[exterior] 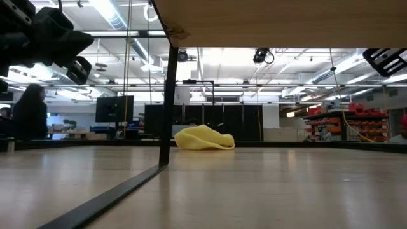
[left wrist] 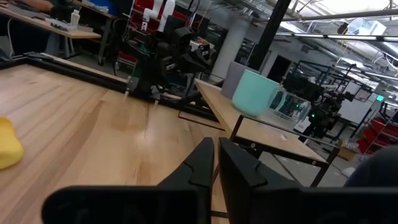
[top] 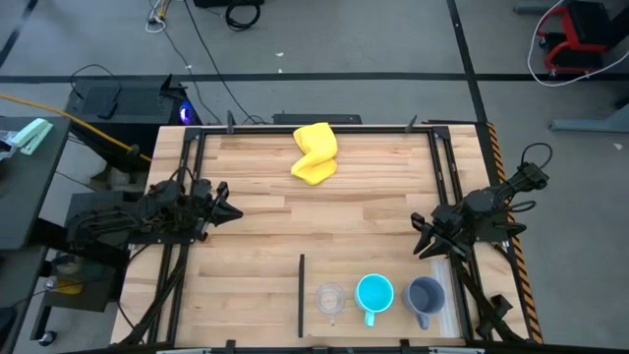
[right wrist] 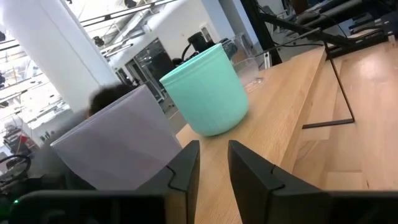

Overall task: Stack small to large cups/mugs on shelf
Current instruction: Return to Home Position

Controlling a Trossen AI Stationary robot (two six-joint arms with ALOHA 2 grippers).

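Observation:
Three cups stand upright on their bases in a row on a low wooden shelf (top: 393, 320) at the table's near edge. From left to right they are the clear glass cup (top: 330, 299), the bright-blue mug (top: 374, 293) and the grey-blue mug (top: 426, 295). My right gripper (top: 423, 239) hovers just beyond the grey-blue mug (right wrist: 118, 140), and the blue mug (right wrist: 208, 90) is to its left; its fingers are slightly open and empty. My left gripper (top: 234, 208) waits over the table's left side, shut and empty, facing the blue mug (left wrist: 255, 93) and the glass (left wrist: 289, 104).
A crumpled yellow cloth (top: 315, 153) lies on the table near the middle of the far edge. The shelf stands on thin dark legs (exterior: 168, 95) with open space beneath. Dark frame rails run along the table's sides. Bare wood lies between the arms.

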